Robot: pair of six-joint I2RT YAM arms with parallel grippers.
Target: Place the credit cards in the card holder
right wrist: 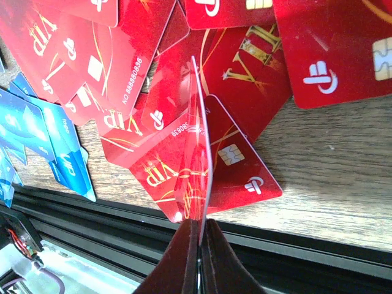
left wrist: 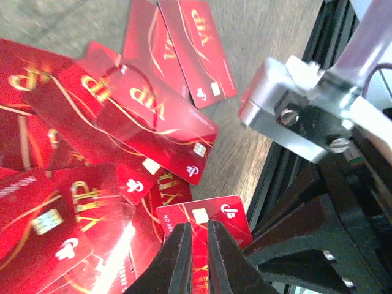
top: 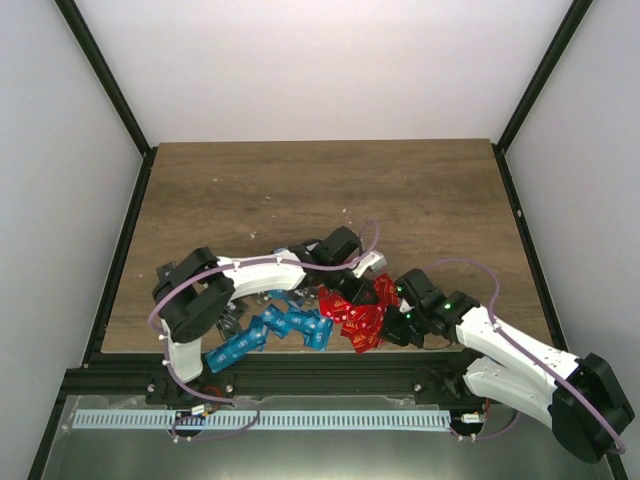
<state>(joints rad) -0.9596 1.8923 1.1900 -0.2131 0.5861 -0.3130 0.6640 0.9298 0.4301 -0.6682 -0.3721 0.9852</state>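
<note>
Red credit cards [top: 352, 312] lie in a loose overlapping pile near the table's front edge, with blue credit cards [top: 285, 325] strewn to their left. My right gripper [right wrist: 199, 222] is shut on one red card [right wrist: 197, 153], which stands on edge above the pile, close to the front rail. My left gripper [left wrist: 197, 225] reaches across from the left. It hovers over a flat red card [left wrist: 229, 214], its jaws shut to a thin slit with nothing in them. In the top view, the right [top: 392, 330] gripper sits at the pile's right side, and the left one is over its upper middle. The card holder is out of view.
A black rail [right wrist: 275, 251] runs along the table's front edge just below the cards. The right arm's silver bracket [left wrist: 282, 104] and black body stand close to my left fingers. Bare wooden table [top: 300, 190] stretches behind the arms. Blue cards [right wrist: 61, 153] lie left of the held card.
</note>
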